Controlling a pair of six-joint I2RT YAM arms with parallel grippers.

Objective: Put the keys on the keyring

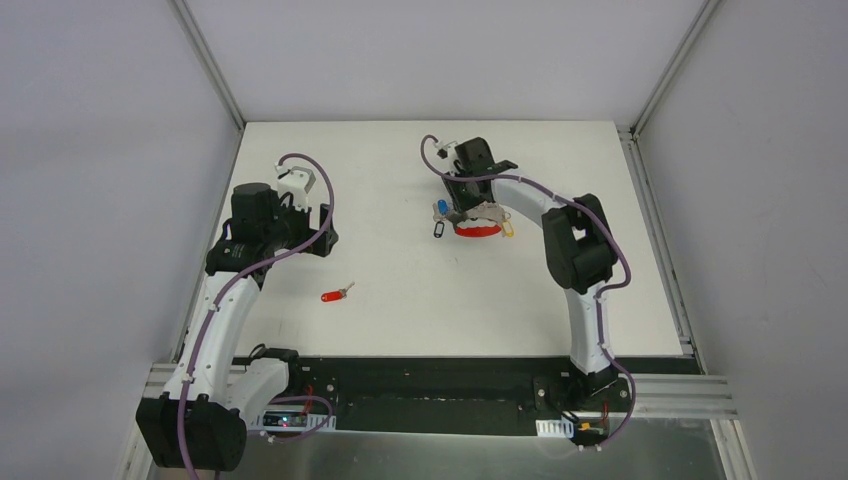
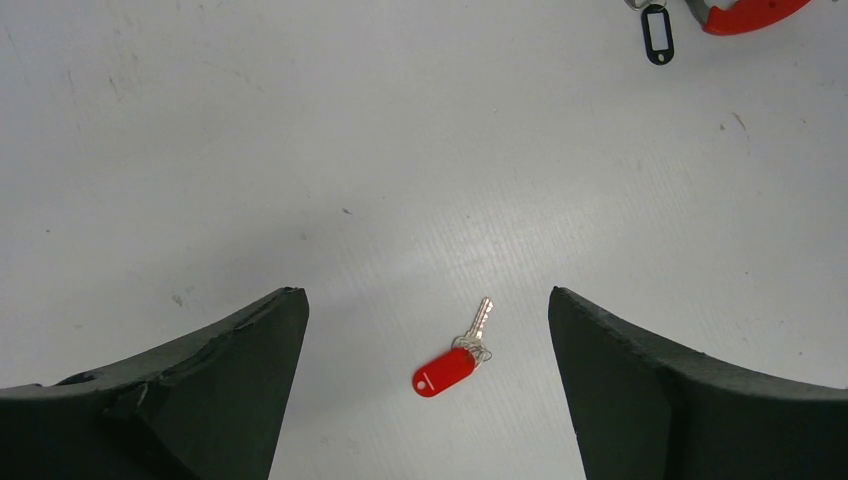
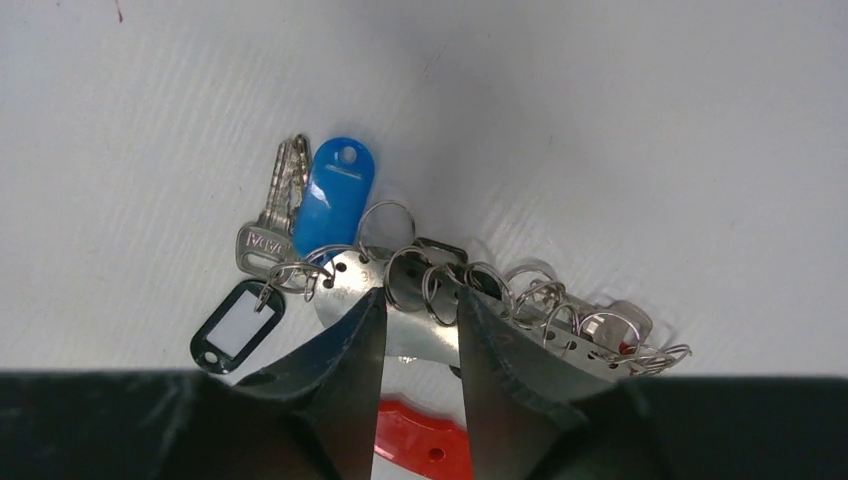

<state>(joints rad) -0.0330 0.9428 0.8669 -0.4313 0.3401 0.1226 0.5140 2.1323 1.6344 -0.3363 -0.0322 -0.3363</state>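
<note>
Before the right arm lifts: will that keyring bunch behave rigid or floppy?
Mostly rigid: the keyring is a stiff metal plate, but with many loose rings, so the blue tag and black tag will likely dangle and swing. Thin metal between the fingers of the right gripper may slip or pivot.

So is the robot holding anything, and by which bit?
Left gripper: nothing. Right gripper straddles the keyring at its ringed metal edge; whether it grips cannot be told.

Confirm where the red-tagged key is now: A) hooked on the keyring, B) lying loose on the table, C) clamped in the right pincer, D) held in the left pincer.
B: the red-tagged key lies alone on the table, seen between the left pincer's spread fingers, well apart from the keyring.
</note>
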